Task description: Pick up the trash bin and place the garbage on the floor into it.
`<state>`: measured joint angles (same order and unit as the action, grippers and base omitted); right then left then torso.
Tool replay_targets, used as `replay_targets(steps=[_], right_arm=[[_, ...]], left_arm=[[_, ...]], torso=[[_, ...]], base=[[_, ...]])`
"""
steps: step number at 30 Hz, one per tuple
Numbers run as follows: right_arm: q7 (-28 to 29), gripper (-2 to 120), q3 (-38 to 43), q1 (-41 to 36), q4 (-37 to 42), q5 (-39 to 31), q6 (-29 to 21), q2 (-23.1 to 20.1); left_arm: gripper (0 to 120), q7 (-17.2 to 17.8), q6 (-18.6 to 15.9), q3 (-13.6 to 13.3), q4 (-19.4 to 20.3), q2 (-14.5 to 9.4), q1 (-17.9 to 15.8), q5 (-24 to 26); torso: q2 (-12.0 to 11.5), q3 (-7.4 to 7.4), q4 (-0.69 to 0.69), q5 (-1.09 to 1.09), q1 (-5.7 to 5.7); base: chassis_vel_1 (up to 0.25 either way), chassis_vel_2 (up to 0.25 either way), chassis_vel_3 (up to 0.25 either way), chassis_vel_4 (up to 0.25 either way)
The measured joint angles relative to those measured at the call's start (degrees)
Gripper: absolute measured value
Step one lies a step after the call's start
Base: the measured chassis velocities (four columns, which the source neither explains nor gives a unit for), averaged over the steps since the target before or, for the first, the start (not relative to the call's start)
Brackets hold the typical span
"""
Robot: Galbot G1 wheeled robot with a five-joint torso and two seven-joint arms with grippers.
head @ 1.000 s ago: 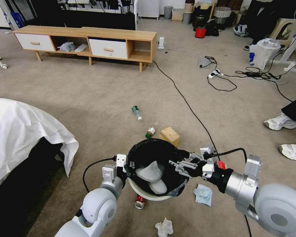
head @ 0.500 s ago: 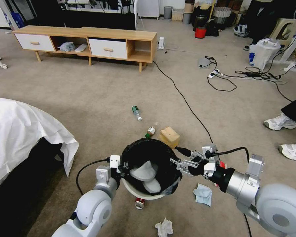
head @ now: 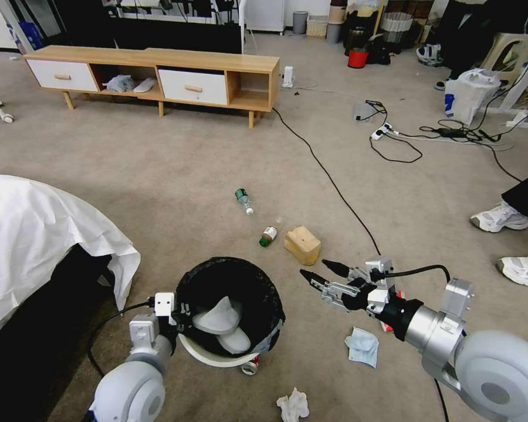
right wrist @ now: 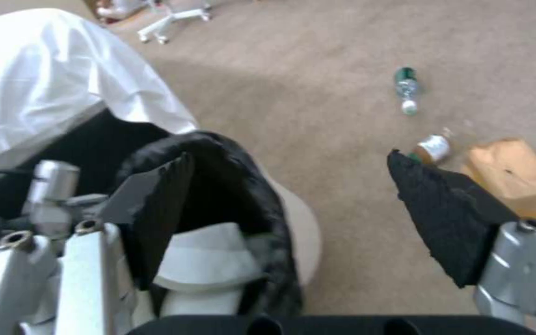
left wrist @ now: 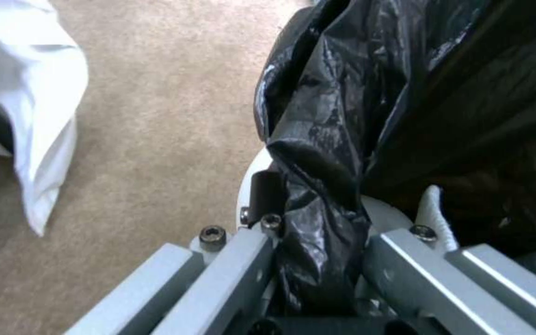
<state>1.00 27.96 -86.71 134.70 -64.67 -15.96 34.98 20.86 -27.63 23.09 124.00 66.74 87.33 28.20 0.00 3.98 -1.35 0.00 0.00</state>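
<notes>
One trash bin [head: 229,305] gripped at its rim by left gripper [head: 179,309], right gripper [head: 325,272] fingers spread empty, two bottles [head: 244,201].

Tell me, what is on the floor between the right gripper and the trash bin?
In the head view, only bare carpet lies between the open right gripper and the trash bin.
</notes>
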Motion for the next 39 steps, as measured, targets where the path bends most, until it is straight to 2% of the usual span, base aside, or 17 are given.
replay_targets(steps=[1, 2, 4, 6, 15, 18, 19, 21, 22, 25, 26, 27, 28, 30, 37, 39], right_arm=[[0.0, 84, 0.0, 0.0, 0.0, 0.0, 0.0, 0.0], [0.6, 90, -0.6, 0.0, -0.6, 0.9, 0.0, 0.8], [0.9, 92, -0.9, 0.0, -0.9, 1.2, 0.0, 1.1], [2.6, 99, -2.7, -0.2, -1.9, 2.9, -0.3, 2.1], [10.8, 100, -7.9, -0.9, -3.5, 4.4, -5.2, 4.6], [18.2, 100, -11.1, 0.4, -3.5, 1.3, -11.0, 4.6], [18.2, 100, -11.1, 0.4, -3.5, 1.3, -11.0, 4.6], [22.9, 100, -12.8, 1.8, -3.0, -2.7, -13.8, 4.3], [22.9, 100, -12.8, 1.8, -3.0, -2.7, -13.8, 4.3], [32.0, 100, -15.4, 4.2, -2.0, -11.1, -18.5, 3.7], [32.0, 100, -15.4, 4.2, -2.0, -11.1, -18.5, 3.7], [38.3, 100, -17.1, 5.1, -1.4, -16.4, -20.8, 3.6], [38.3, 100, -17.1, 5.1, -1.4, -16.4, -20.8, 3.6], [43.7, 100, -19.2, 5.6, -1.4, -19.9, -22.2, 4.2], [47.5, 100, -23.4, 7.3, -2.9, -21.2, -22.5, 6.5], [50.2, 100, -27.2, 10.3, -3.9, -22.2, -22.8, 9.3]], left_arm=[[1, 0.0, 0.0, 0.0, 0.0, 0.0, 0.0, 0.0], [1, 0.5, 0.1, 0.5, 0.6, 0.2, 0.7, 0.1], [1, 0.7, 0.1, 0.7, 0.8, 0.3, 0.9, 0.1], [1, 1.3, 0.3, 1.2, 1.5, 0.9, 1.6, 0.3], [1, 2.2, 1.2, 1.6, 2.4, 2.2, 2.3, 0.7], [1, 2.3, 1.3, 2.0, 3.1, 2.5, 2.6, 0.7], [1, 2.3, 1.3, 2.0, 3.1, 2.5, 2.6, 0.7], [1, 2.3, 1.3, 2.1, 3.3, 2.6, 2.8, 0.7], [1, 2.3, 1.3, 2.1, 3.3, 2.6, 2.8, 0.7], [1, 2.3, 1.4, 2.4, 3.7, 3.0, 3.2, 0.5], [1, 2.3, 1.4, 2.4, 3.7, 3.0, 3.2, 0.5], [1, 2.1, 1.4, 2.5, 3.8, 3.6, 3.3, 0.1], [1, 2.1, 1.4, 2.5, 3.8, 3.6, 3.3, 0.1], [1, 2.0, 1.6, 2.5, 3.9, 4.5, 3.5, -0.4], [1, 1.7, 2.0, 2.4, 4.0, 5.6, 4.0, -1.3], [1, 1.6, 2.1, 2.5, 4.0, 5.7, 4.0, -1.3]], torso=[[0.0, 0.0, 0.0, 0.0, 0.0], [0.0, 0.0, 0.0, 0.0, 0.0], [0.0, 0.0, 0.0, 0.01, 0.0], [0.0, 0.0, 0.0, 0.0, 0.0], [0.0, 0.0, 0.0, 0.0, 0.0], [0.0, 0.01, 0.0, 0.0, 0.0], [0.0, 0.01, 0.0, 0.0, 0.0], [0.0, 0.01, 0.0, 0.0, 0.0], [0.0, 0.01, 0.0, 0.0, 0.0], [0.0, 0.01, 0.01, 0.0, 0.0], [0.0, 0.01, 0.01, 0.0, 0.0], [0.0, 0.01, 0.0, 0.0, 0.0], [0.0, 0.01, 0.0, 0.0, 0.0], [0.0, 0.01, 0.0, 0.0, 0.0], [0.0, 0.01, 0.0, -0.01, 0.0], [0.0, 0.01, -0.01, 0.0, 0.0]], base=[[0.0, 0.0, 0.0, 0.0], [0.0, 0.0, 0.0, 0.0], [0.0, 0.0, 0.0, 0.0], [0.0, 0.0, 0.0, 0.0], [0.0, 0.0, 0.0, 0.0], [0.0, 0.0, 0.0, 0.0], [0.0, 0.0, 0.0, 0.0], [0.0, 0.0, 0.0, 0.0], [0.0, 0.0, 0.0, 0.0], [0.0, 0.0, 0.0, 0.0], [0.0, 0.0, 0.0, 0.0], [0.0, 0.0, 0.0, 0.0], [0.0, 0.0, 0.0, 0.0], [0.0, 0.0, 0.0, 0.0], [0.0, 0.0, 0.0, 0.0], [0.0, 0.0, 0.0, 0.0]])
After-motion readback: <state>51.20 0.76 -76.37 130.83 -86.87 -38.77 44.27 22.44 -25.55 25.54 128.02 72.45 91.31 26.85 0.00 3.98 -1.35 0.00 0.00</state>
